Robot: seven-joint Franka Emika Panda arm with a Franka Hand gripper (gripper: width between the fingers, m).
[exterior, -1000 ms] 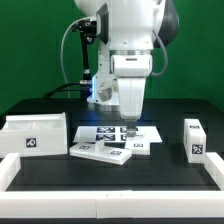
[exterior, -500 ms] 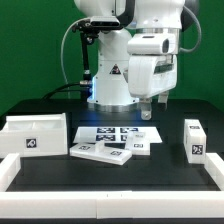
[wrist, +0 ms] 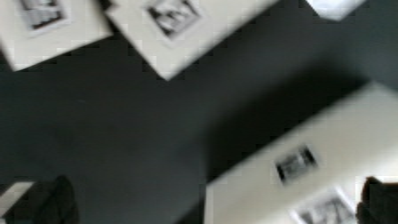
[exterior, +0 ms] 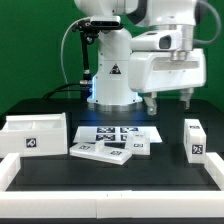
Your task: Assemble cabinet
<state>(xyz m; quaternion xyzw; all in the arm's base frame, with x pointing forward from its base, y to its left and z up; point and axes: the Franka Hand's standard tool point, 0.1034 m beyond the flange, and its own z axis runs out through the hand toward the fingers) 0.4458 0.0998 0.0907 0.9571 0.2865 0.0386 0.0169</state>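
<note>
Shows the cabinet (exterior: 45,128) unassembled, in loose white parts across the black counter (exterior: 165,165). Finds the box shell (exterior: 30,140) at the exterior view's left, open side up, with one black-and-white square tag on its front; cannot tell from this angle what, if anything, lies inside. Places the flat panels (exterior: 105,151) at the middle, lying side by side and touching, each with a small tag facing up. Sets a small upright block (exterior: 194,138) well apart at the exterior view's right, tagged on its front and top. Offers no readable lettering on any tag, only coded square patterns.

Puts the marker board (exterior: 118,130) flat just behind the panels, with several tags printed on it. Frames the front of the counter with a low white rail (exterior: 110,176).

Catches the arm (exterior: 165,55) raised above the counter towards the exterior view's right, wrist down, before a green backdrop (exterior: 30,40). Leaves the gripper (exterior: 168,103) hanging in the air above and behind the block, fingers (exterior: 150,106) spread wide with nothing between them. Marks the arm's white base (exterior: 110,85) with a triangular symbol, too small to read.

Gives only a blurred wrist view: tagged white pieces on dark counter, two dark fingertips at opposite edges.
</note>
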